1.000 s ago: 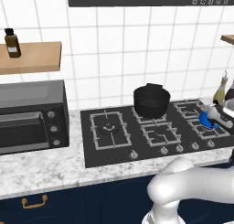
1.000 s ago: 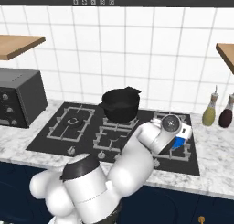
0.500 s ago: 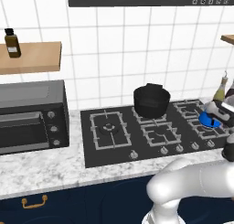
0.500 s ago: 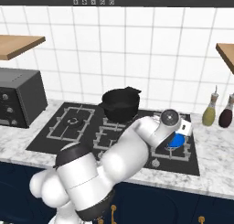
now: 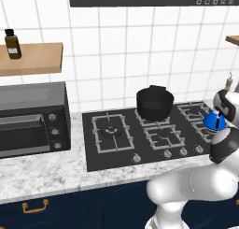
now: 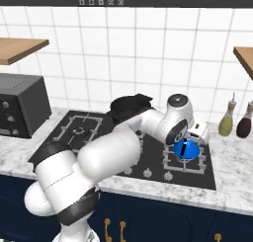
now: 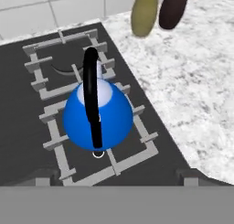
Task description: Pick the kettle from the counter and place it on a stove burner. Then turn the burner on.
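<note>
A white-tiled wall backs a white-and-grey marbled counter (image 5: 42, 174) set over dark navy cabinets (image 6: 163, 221), with a black gas stove (image 5: 116, 151) let into the stone. A black lidded pot (image 5: 154, 103) stands on a rear burner, a dark toaster oven (image 5: 32, 118) sits on the counter to the left of the stove, and a wooden shelf (image 5: 32, 59) above it carries a small brown bottle (image 5: 12, 44). Two bottles, one olive (image 6: 227, 120) and one dark (image 6: 244, 122), stand on the counter to the right of the stove (seen from the hand camera as blurred shapes at the top). The kettle (image 7: 98, 112), bright blue with a pale top and a black arched handle, rests on the grate of a burner at the right end of the stove, near the front edge. The white arm reaches forward and to the right across the stove, its wrist bent down so that the hand sits directly above the kettle. The gripper (image 6: 193, 135) is still some way from the handle; its finger tips (image 7: 192, 176) appear low at either side of the hand view, set well apart and clear of the kettle.
</note>
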Robot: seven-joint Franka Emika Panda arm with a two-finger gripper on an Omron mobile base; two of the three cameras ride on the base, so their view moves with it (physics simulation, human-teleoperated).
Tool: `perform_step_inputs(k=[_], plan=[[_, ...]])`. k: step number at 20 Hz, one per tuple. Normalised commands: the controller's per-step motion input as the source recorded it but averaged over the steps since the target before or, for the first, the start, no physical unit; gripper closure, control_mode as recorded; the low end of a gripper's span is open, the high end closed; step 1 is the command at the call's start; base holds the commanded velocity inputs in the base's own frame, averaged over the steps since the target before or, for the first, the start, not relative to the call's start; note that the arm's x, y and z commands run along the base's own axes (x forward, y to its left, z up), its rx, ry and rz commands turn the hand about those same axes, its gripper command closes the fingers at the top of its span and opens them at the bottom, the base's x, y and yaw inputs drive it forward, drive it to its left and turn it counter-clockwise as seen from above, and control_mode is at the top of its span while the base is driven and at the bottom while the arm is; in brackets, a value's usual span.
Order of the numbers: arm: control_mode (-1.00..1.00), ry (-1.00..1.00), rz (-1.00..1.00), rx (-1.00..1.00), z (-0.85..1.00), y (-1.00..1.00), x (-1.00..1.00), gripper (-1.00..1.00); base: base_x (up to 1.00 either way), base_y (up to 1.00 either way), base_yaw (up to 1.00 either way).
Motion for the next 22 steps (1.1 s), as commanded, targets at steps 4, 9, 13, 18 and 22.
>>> perform_step_inputs(k=[4, 9, 13, 18, 22], plan=[[-1.00, 0.34, 0.17, 0.00, -0.36, 0.35, -0.78, -1.00, 0.00, 0.00, 0.00], [-1.00, 0.23, 0.22, 0.25, -0.41, 0.41, 0.12, -1.00, 0.00, 0.00, 0.00], [-1.00, 0.06, 0.12, 0.07, -0.38, 0.21, 0.00, -1.00, 0.00, 0.00, 0.00], [-1.00, 0.08, 0.00, -0.06, -0.29, 0.00, 0.03, -1.00, 0.00, 0.00, 0.00], [-1.00, 0.18, 0.00, -0.05, -0.64, 0.00, 0.00, -1.00, 0.00, 0.00, 0.00]])
